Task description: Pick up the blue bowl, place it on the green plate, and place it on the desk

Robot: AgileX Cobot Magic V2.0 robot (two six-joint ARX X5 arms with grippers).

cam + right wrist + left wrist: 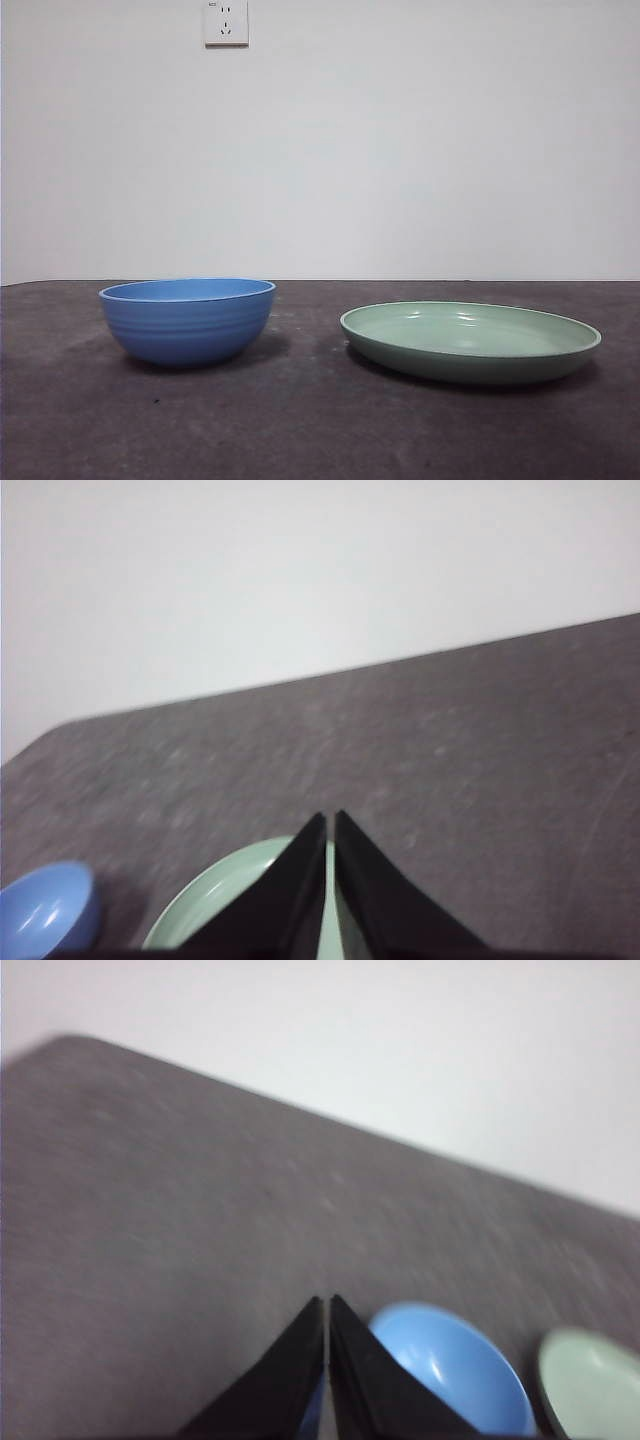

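Observation:
The blue bowl (188, 318) stands upright on the desk (300, 420) at the left, empty. To its right, apart from it, lies the pale green plate (470, 340), also empty. Neither arm shows in the front view. In the left wrist view my left gripper (327, 1305) is shut with nothing in it, high above the desk, with the blue bowl (455, 1365) beside its jaws and the green plate (595, 1385) further off. My right gripper (330, 820) is shut and empty, hanging above the green plate (225, 900); the blue bowl (45, 910) sits off to one side.
A white wall rises behind the desk's far edge, with a power socket (226, 22) high on it. Bare desk surface (150, 1220) stretches around both dishes.

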